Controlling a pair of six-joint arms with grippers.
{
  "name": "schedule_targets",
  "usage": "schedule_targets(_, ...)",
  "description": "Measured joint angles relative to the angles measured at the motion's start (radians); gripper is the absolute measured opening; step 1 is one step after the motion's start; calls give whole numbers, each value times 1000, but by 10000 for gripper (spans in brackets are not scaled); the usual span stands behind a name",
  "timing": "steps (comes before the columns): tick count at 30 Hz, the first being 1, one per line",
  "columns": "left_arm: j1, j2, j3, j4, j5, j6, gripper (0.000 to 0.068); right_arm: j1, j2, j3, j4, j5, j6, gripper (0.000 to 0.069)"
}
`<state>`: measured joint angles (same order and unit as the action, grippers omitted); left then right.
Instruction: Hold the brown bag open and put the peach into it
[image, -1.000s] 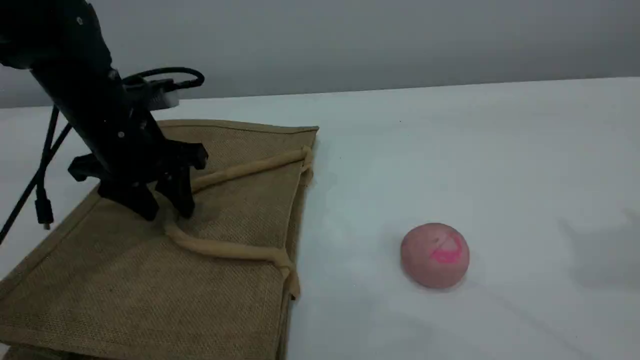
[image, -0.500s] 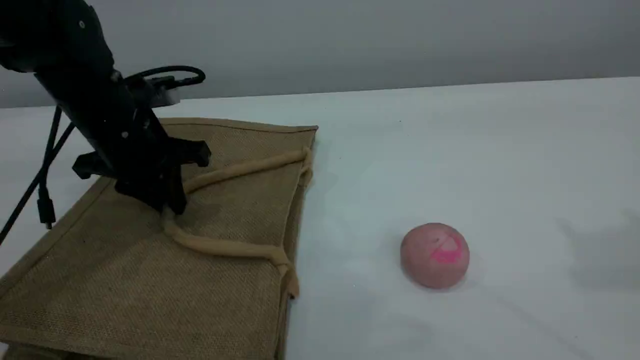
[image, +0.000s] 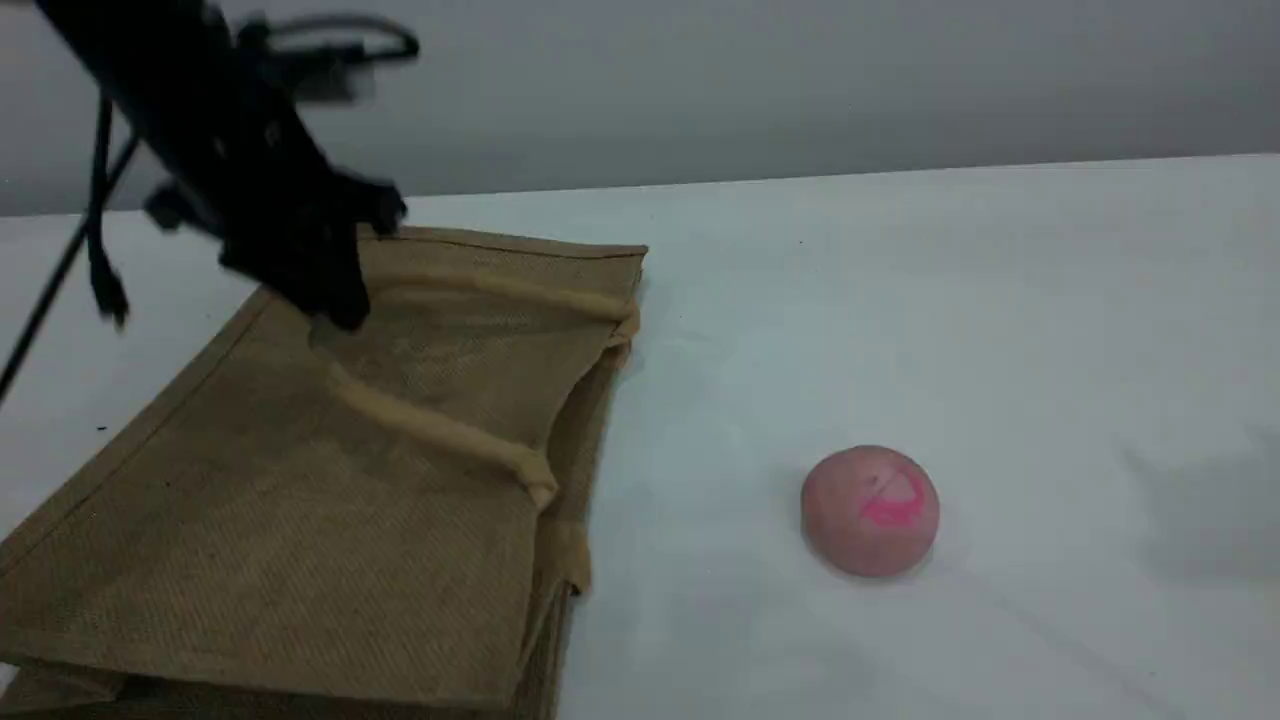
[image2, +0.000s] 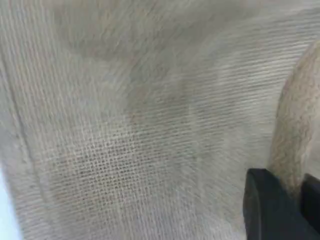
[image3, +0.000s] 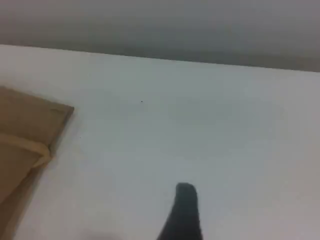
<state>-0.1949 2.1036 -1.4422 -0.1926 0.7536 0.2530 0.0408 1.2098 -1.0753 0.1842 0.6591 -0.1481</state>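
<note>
Across the scene view, a white tabletop (image: 900, 300) meets a plain grey wall (image: 800, 80); the brown bag (image: 250, 520) lies at left, the peach (image: 869, 511) well apart at lower right. Left jaws are closed on the bag's handle (image: 440, 430), which runs taut. Left wrist view: coarse weave, the handle pinched at lower right. Right wrist view: right jaws open, one fingertip (image3: 186, 210) over bare tabletop.
</note>
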Motion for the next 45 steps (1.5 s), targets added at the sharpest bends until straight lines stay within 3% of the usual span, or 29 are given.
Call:
schedule_targets(8,0,-14,-254,-3,333,147,94,0,19,0,0,34,-10,566)
schedule_targets(13,1,-13,-378,-75,463,211,94,0,85,0,14,44,-17,566)
schedule_targets(19,1,-13,-529,-152,473,274,93,0,207,0,85,44,-107,566)
schedule_targets(22,-1,-13,-567,-155,473,314,93,0,269,0,130,44,-159,566)
schedule_targets(29,-26,-12,-568,-211,468,484,93,54,411,0,187,37,-270,566)
schedule_targets(37,-58,-56,-568,-201,468,617,93,140,522,0,186,14,-306,566)
schedule_targets(45,-82,-157,-567,-206,471,756,93,158,616,0,175,-7,-308,566)
